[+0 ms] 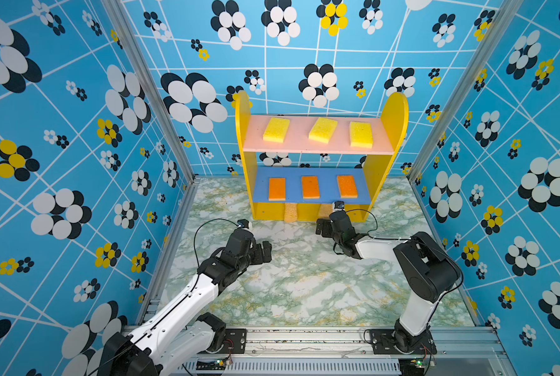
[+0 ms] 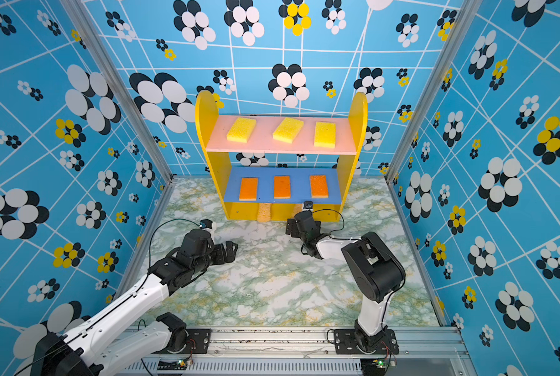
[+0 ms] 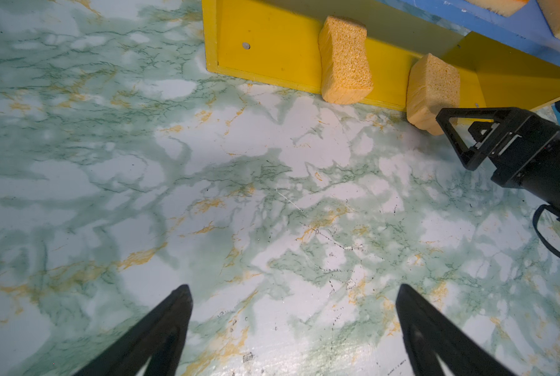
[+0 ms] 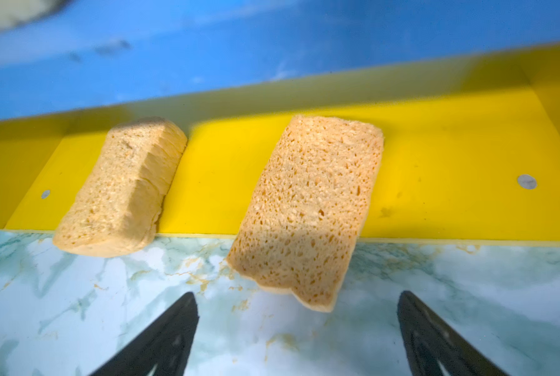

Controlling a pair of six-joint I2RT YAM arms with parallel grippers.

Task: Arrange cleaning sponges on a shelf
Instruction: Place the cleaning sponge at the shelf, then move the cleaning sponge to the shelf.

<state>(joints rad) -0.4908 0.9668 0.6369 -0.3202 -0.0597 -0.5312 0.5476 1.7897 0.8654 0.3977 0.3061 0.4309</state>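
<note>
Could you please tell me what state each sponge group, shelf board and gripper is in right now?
yellow sponges: flat on pink board.
orange sponges: flat on blue board.
tan sponges: lying on yellow bottom board.
left gripper: open, empty.
right gripper: open, empty.

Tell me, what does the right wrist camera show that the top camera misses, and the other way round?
The right wrist view shows up close both tan sponges lying on the shelf's yellow bottom board, past the open right gripper. Only a top view shows the three yellow sponges on the pink board, three orange ones on the blue board, and the open left gripper. Both show the blue board and marble table.
</note>
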